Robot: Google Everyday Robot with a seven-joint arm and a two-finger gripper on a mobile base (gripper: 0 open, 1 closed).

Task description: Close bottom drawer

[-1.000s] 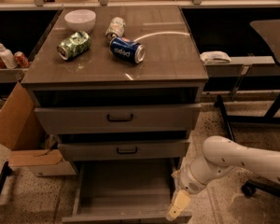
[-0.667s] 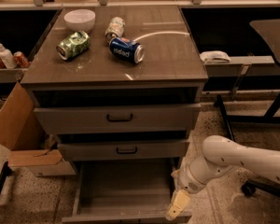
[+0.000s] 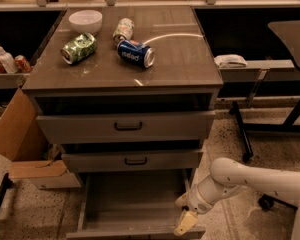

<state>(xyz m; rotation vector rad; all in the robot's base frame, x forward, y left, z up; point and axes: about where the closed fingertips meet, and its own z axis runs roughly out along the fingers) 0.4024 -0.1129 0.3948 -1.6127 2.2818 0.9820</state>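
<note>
The bottom drawer (image 3: pixel 132 200) is the lowest of three in the grey-brown cabinet. It is pulled far out, and its deep empty interior shows. Its low front panel (image 3: pixel 135 232) lies at the bottom edge of the camera view, and its handle is out of view. My gripper (image 3: pixel 185 213) is on the end of the white arm (image 3: pixel 240 180), which reaches in from the right. It sits low at the drawer's front right corner, just above the front panel's right end.
The middle drawer (image 3: pixel 135 160) and top drawer (image 3: pixel 127 126) stand partly open above. On the cabinet top are a white bowl (image 3: pixel 85 20), a green can (image 3: pixel 79 48), a blue can (image 3: pixel 135 53) and another can (image 3: pixel 123 29). A cardboard box (image 3: pixel 20 139) stands at left and a chair base (image 3: pixel 250 134) at right.
My gripper has moved down toward the bottom drawer's front right corner. The drawer has not visibly moved.
</note>
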